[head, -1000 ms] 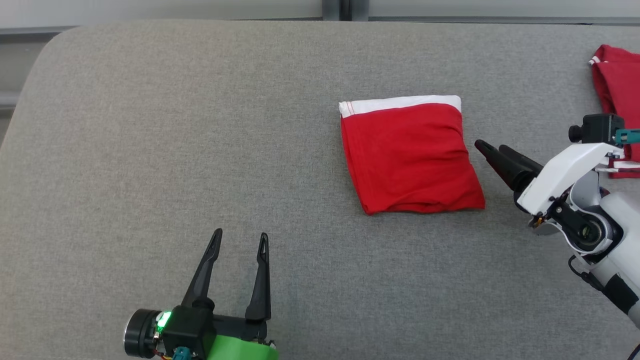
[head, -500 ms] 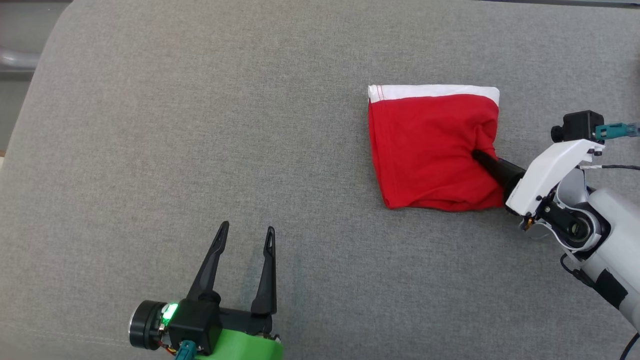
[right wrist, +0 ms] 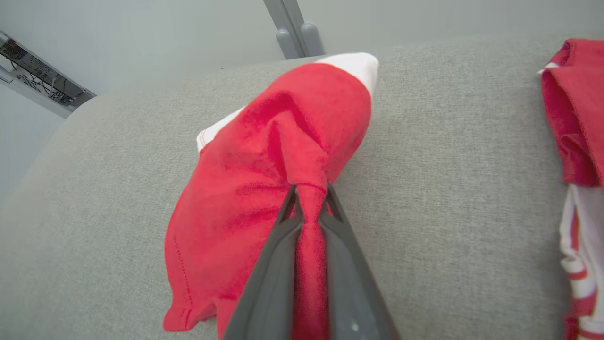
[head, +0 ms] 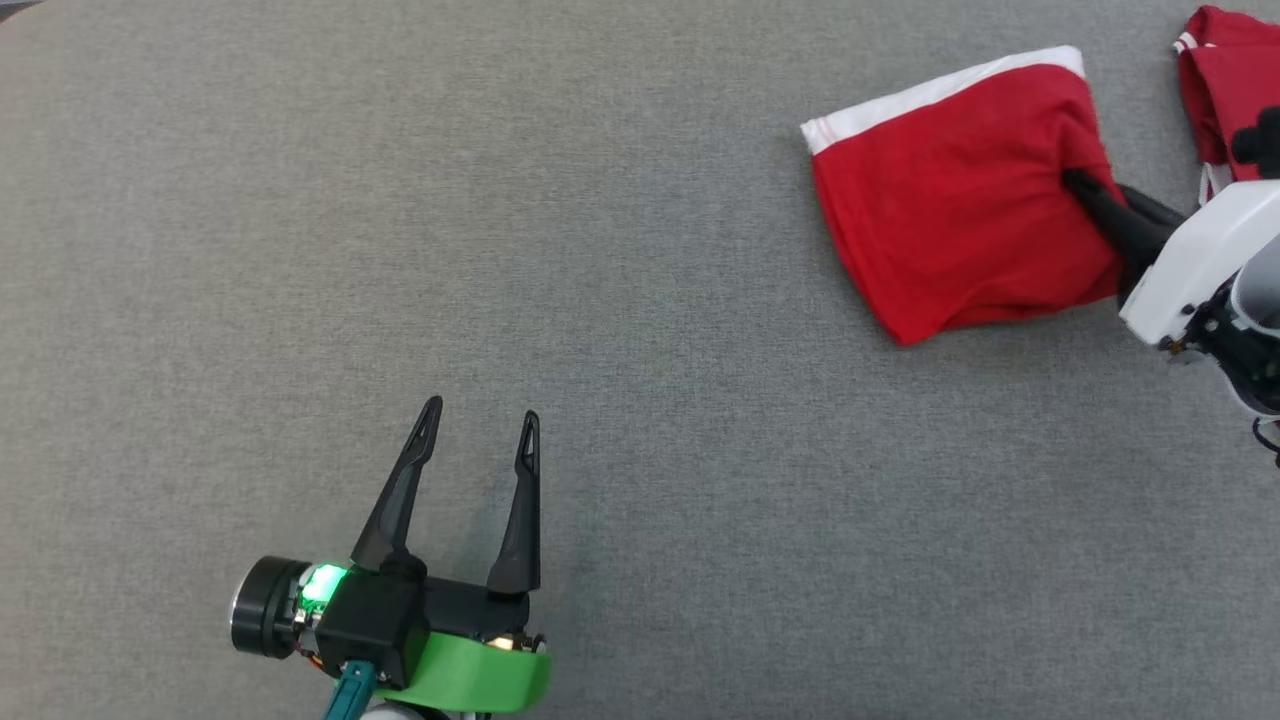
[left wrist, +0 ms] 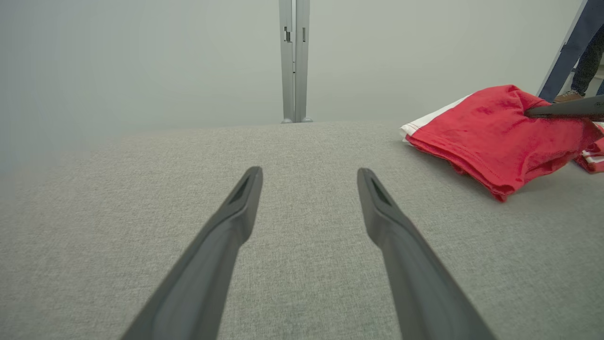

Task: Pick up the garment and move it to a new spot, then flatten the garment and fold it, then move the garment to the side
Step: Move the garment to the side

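Red cloth, folded into a nearly square packet, is the garment [head: 955, 200], and it lies at the far right of the grey upholstered surface [head: 600, 250]. The right gripper [head: 1072, 182] comes in from the right edge on a white forearm, its 2 dark fingers lying low and almost level, pointing left and a little toward the far side. They are pinched together on a ridge of red fabric at the garment's right side, and the cloth bunches up between them. That right side rides up at the pinch, while the left part stays down on the grey surface.

The garment sits skewed: its white band runs along the far edge, slanting from the left up toward the far right, and 1 folded corner points toward the near side. No clear long axis shows.

The left gripper [head: 480, 408] waits at the near left, well apart from the garment, fingers pointing away toward the far side and spread wide with nothing between them.

Another red and white garment [head: 1215, 90] lies just beyond, at the far right edge.
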Controlling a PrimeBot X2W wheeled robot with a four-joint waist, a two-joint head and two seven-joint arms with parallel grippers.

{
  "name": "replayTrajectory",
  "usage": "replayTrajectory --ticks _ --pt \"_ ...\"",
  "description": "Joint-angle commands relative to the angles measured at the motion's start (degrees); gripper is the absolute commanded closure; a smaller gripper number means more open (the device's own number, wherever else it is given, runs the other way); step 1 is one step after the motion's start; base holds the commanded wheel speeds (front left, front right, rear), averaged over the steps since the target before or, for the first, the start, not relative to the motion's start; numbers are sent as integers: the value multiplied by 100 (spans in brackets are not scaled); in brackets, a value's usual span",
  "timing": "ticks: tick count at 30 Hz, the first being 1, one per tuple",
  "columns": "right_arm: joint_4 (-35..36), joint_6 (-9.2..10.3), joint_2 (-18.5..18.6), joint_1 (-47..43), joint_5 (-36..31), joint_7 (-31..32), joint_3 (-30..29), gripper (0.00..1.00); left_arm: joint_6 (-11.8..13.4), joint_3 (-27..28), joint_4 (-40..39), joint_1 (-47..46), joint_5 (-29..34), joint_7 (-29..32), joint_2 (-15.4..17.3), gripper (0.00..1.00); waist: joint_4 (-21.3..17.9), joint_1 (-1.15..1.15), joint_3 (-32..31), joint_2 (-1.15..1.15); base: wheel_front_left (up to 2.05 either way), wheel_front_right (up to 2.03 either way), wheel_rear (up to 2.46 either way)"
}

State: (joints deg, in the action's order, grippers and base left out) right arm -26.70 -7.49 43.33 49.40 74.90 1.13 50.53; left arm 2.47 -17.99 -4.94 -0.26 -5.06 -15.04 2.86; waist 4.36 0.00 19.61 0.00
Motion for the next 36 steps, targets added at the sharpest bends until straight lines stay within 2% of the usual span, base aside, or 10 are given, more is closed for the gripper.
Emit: replayTrajectory --ticks 1,7,12,23,36 --pt "6 2 89 135 -29 -71 19 100 -30 55 -47 -133 77 -16 8 0 -387 0 300 0 0 0 0" --pt "-87 2 512 557 -171 -333 114 100 -211 139 -166 -363 307 -16 13 0 -791 0 656 0 0 0 0" --pt "-178 2 766 878 -195 -468 116 100 -313 165 -246 -495 426 -16 70 0 -943 0 950 0 0 0 0" --pt "-312 3 1556 1336 -386 -560 160 100 -376 206 -385 -645 518 -16 205 0 -967 0 1345 0 0 0 0" --pt "-441 6 2102 1635 -540 -711 133 100 -351 146 -425 -781 523 -16 288 0 -882 0 1653 0 0 0 0"
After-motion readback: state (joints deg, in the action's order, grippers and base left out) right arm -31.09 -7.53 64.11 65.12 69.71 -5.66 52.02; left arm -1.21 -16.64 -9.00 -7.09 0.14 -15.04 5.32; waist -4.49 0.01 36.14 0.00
